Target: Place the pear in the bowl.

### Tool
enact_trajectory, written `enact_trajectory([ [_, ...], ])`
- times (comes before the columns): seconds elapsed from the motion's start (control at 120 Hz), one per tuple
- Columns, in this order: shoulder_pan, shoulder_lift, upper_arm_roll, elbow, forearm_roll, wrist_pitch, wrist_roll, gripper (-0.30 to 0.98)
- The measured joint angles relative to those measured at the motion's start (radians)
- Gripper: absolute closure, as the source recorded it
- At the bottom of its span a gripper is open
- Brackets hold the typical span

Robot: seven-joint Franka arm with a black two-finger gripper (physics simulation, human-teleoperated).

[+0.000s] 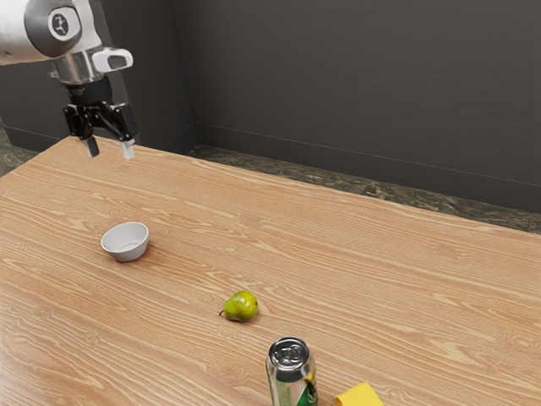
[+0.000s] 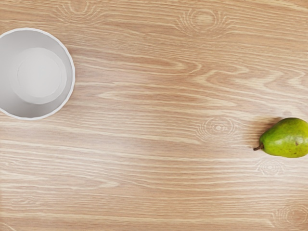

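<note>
the hand hangs, fingers spread; the pear (on its side) lies apart from the bowl.

Wood tbl w/ bowl, pear, can, yel. obj.

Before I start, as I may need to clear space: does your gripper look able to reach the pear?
Probably yes: my gripper is open and empty, and the pear lies uncovered on the table, with the bowl and can standing apart from it.
</note>
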Motion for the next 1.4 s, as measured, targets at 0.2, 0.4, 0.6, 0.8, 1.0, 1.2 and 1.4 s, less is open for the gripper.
enact_trajectory([
  [0.2, -0.002, -0.024, -0.011, -0.099, 0.020, 0.087, 0.005, 0.02],
  [0.4, -0.069, -0.034, -0.018, -0.279, 0.054, 0.222, -0.001, 0.02],
  [0.6, -0.178, -0.027, -0.056, -0.431, 0.140, 0.478, 0.049, 0.04],
  [0.8, -0.172, -0.010, -0.106, -0.547, 0.158, 0.670, 0.122, 0.06],
  [1.0, -0.219, 0.019, -0.181, -0.587, 0.152, 0.742, 0.162, 0.06],
  [1.2, -0.253, 0.067, -0.200, -0.588, 0.152, 0.784, 0.191, 0.07],
  [1.4, -0.260, 0.128, -0.216, -0.583, 0.152, 0.839, 0.235, 0.08],
])
